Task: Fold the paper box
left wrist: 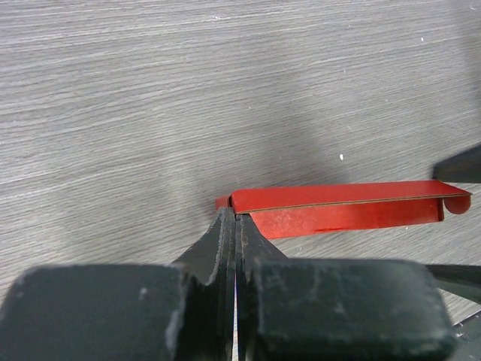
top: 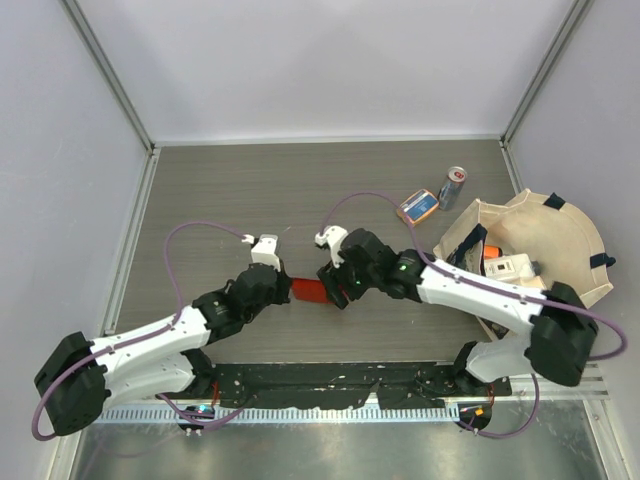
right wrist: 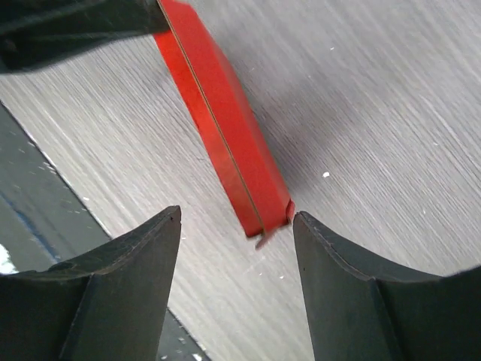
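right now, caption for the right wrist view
Open right pincer around the end of the red paper box

table point(top: 300, 190): grey wood-grain; walls point(top: 330, 60): plain pale panels on three sides; corner posts point(top: 110, 78): grey metal; light: even

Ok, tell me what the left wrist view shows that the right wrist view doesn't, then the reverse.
Only the left wrist view: the left gripper shut on one end of the red paper box, pinching the cardboard edge.
Only the right wrist view: the right gripper open, its fingers spread on either side of the box's other end and not closed on it, plus a dark strip beside the table surface.
Both: the same box, folded into a box shape, over the grey wood-grain table.
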Controlling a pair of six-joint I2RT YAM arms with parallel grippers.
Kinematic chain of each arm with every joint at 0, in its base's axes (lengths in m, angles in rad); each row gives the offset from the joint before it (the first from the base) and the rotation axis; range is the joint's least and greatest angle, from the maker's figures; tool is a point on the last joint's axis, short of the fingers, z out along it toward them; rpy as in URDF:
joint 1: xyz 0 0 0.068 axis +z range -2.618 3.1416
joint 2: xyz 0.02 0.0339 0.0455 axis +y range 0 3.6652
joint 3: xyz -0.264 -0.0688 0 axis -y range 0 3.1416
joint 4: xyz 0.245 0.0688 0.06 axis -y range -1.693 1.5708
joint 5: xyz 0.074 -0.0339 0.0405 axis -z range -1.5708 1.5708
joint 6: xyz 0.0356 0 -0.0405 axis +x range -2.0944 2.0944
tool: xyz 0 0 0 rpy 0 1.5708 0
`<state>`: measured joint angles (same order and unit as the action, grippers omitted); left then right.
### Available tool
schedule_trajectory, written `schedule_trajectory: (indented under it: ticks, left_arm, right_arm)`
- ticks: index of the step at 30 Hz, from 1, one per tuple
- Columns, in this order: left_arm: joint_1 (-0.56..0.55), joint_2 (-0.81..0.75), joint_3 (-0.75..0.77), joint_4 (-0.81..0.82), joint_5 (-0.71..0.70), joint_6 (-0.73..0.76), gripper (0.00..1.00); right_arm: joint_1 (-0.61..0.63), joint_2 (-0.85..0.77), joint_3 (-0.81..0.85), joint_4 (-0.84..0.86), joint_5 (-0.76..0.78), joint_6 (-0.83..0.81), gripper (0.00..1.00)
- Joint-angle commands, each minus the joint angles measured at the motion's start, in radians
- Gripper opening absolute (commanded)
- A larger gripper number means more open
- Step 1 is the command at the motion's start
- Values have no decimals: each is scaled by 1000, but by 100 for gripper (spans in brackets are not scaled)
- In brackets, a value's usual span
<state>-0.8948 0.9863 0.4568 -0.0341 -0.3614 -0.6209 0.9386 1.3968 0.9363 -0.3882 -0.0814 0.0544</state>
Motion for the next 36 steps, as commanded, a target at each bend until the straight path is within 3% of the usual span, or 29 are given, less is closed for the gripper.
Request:
schedule_trajectory:
  ticks: [1,3,7,10,27,36]
  left_arm:
    - [-4,-2,20,-56,-40,-10,0]
    - [-4,2,31,-70,-37,-11,0]
    - [-3,23,54,-72,-36,-10,0]
    - [-4,38,71,-81,-36,-8,0]
    - [-4,32,88,-102,-19,-17,0]
    - [-4,15,82,-102,-4,-36,0]
  right_arm:
    - [-7,-166,21,-71,144,257,67]
    - [-20,-183,44,-133,166,332,67]
    - [-15,-164,82,-224,137,476,44]
    - [-4,-145,91,-235,192,487,37]
    - [6,-61,101,-169,213,444,36]
    - [6,-36,107,-135,201,443,22]
